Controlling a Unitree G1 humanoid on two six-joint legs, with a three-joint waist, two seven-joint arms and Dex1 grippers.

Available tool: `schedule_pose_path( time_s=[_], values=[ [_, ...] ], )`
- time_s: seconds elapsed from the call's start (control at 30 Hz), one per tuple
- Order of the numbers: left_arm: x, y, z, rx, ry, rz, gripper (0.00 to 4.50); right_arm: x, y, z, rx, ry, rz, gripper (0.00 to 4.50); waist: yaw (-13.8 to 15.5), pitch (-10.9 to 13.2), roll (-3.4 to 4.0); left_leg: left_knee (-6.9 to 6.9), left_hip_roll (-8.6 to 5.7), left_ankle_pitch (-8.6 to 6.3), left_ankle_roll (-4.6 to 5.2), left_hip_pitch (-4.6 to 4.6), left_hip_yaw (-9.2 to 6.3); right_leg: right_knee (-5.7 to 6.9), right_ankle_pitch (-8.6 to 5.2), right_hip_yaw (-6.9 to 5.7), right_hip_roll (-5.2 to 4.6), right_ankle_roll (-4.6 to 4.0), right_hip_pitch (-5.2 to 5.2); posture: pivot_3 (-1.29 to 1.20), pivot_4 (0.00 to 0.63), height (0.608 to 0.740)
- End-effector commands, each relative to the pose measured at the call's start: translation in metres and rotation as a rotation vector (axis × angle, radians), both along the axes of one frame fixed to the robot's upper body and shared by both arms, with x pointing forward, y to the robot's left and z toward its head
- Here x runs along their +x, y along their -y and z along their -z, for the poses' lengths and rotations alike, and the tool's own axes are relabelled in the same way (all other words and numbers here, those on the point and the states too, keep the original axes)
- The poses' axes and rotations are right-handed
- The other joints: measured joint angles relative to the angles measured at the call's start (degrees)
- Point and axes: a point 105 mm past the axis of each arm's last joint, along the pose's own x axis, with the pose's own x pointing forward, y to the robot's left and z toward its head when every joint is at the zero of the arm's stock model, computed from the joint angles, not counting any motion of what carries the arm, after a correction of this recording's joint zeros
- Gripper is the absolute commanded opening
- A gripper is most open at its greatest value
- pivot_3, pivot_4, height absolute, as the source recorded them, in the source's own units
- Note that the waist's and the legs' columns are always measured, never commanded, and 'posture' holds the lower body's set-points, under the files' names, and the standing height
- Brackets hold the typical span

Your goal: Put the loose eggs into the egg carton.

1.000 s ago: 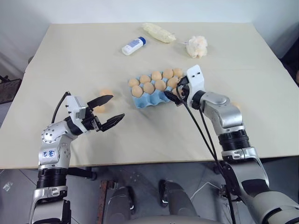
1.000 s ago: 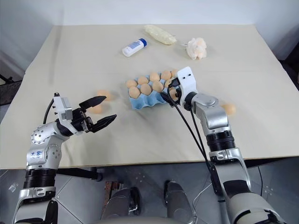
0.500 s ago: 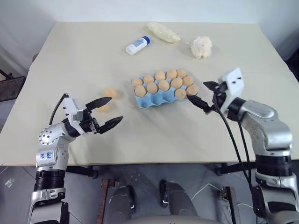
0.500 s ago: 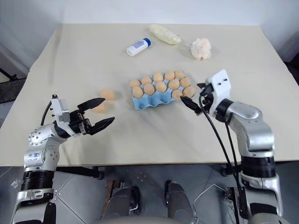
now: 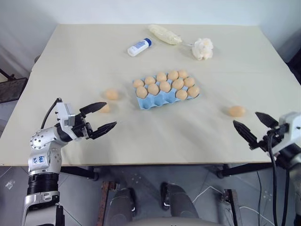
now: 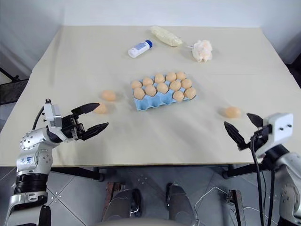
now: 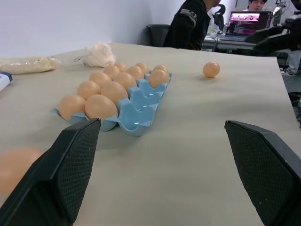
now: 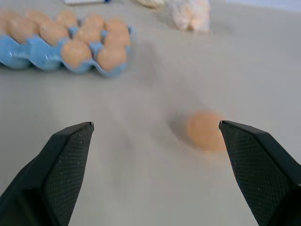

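Our left gripper (image 5: 100, 117) hangs low at the near left edge of the surface, jaws spread wide and empty, pointing in toward the middle. Our right gripper (image 6: 243, 128) sits at the near right edge, jaws just as wide, empty too, aimed forward.

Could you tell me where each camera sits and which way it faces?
Left and right eye views: on the head, looking forward and down over the beige table; both arms show, left tool and right tool open.
Left wrist view: on the left wrist, looking along its black fingers across the light blue moulded egg carton.
Right wrist view: on the right wrist, facing a loose orange-tan egg between its fingers.
Shared: every view shows the carton and this egg.
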Motion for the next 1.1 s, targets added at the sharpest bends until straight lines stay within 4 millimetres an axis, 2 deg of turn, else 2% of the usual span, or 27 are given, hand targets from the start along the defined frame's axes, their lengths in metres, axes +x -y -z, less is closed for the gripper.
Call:
schedule_pose_path(
  time_s=[0.03,0.27,0.4,0.63,0.8,0.93,1.03,1.1],
  values=[
    [0.001,-0.002,-0.011,-0.004,0.047,0.003,4.50,-0.005,0.005,-0.016,-0.011,0.087,0.036,4.47,0.0,0.0,0.00,0.01,0.01,0.00,0.00,0.05,0.00,0.00,0.00,0.00,0.00,0.00,0.05,0.00,0.150,0.740],
    [0.004,-0.002,-0.013,0.000,0.056,0.008,4.50,0.015,0.020,-0.008,0.035,0.101,0.150,4.47,0.0,0.0,0.00,0.01,-0.01,0.05,-0.02,0.09,-0.06,-0.03,-0.01,-0.02,-0.01,-0.03,0.12,0.00,0.150,0.740],
    [0.004,0.002,-0.015,-0.004,0.062,0.011,4.50,0.049,0.027,-0.004,0.086,0.132,0.222,4.47,-0.3,0.0,0.01,0.00,-0.03,0.07,0.01,0.06,-0.04,-0.06,0.01,-0.01,-0.03,-0.01,0.11,0.00,0.150,0.740],
    [0.004,0.004,-0.019,-0.009,0.075,-0.001,4.50,0.096,0.034,0.002,0.121,0.126,0.276,4.47,-0.1,0.0,0.04,-0.05,-0.01,0.22,0.21,0.06,-0.09,0.02,-0.02,-0.05,-0.02,-0.05,0.07,0.00,0.150,0.740],
    [0.002,0.004,-0.021,-0.012,0.083,-0.017,4.50,0.118,0.029,0.018,0.098,0.065,0.276,4.47,-0.2,0.0,0.05,-0.04,-0.01,0.22,0.21,0.03,-0.08,0.03,-0.02,-0.05,-0.02,-0.05,0.06,0.00,0.150,0.740],
    [-0.001,0.003,-0.022,-0.013,0.085,-0.029,4.50,0.127,0.026,0.037,0.083,-0.032,0.294,4.47,-0.2,0.0,0.05,-0.03,-0.01,0.22,0.21,0.05,-0.07,0.06,-0.01,-0.05,-0.03,-0.04,0.06,0.00,0.150,0.740],
    [-0.002,0.003,-0.022,-0.011,0.086,-0.039,4.50,0.126,0.027,0.044,0.126,-0.056,0.314,3.86,-0.2,0.0,0.05,-0.03,-0.01,0.22,0.21,0.05,-0.06,0.08,-0.01,-0.04,-0.05,-0.04,0.06,0.00,0.150,0.740],
    [-0.003,0.002,-0.022,-0.011,0.086,-0.042,4.50,0.126,0.025,0.043,0.131,-0.049,0.307,3.24,-0.2,0.0,0.05,-0.03,0.00,0.22,0.21,0.05,-0.06,0.09,-0.01,-0.03,-0.05,-0.05,0.06,0.00,0.150,0.740]
  ],
)
